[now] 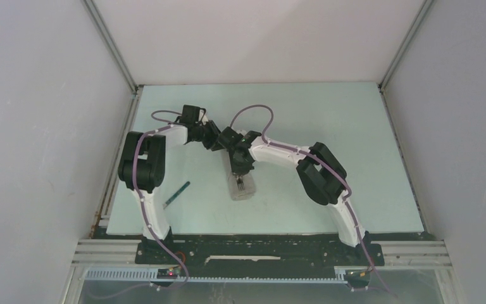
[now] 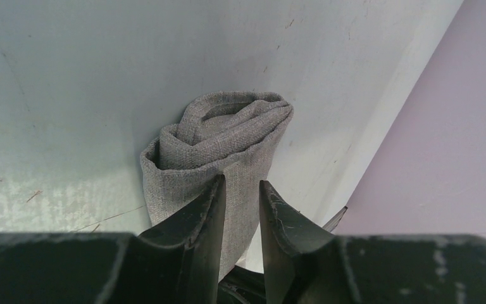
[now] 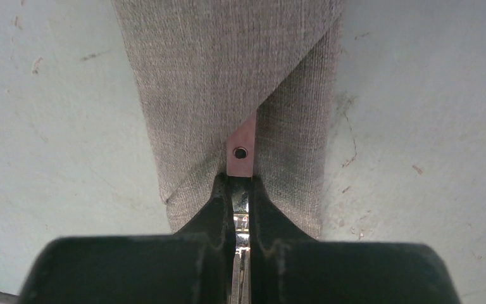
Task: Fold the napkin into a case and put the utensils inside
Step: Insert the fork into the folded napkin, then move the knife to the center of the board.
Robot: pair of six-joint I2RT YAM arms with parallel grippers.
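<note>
The napkin lies folded as a narrow grey case [image 1: 236, 191] in the middle of the table. My right gripper [image 1: 243, 175] is over its middle, shut on the silver fork [image 3: 241, 154]. The fork's end with a small hole is tucked under the overlapping cloth flaps [image 3: 228, 76]. My left gripper [image 1: 221, 145] sits just behind the right one. In the left wrist view its jaws [image 2: 242, 185] stand a narrow gap apart with the cloth [image 2: 221, 139] between them. The green-handled utensil [image 1: 176, 192] lies left of the case.
The pale table mat [image 1: 329, 114] is walled in at the back and on both sides. The left arm's base link [image 1: 142, 161] stands near the green utensil. The black mounting rail [image 1: 253, 248] runs along the near edge.
</note>
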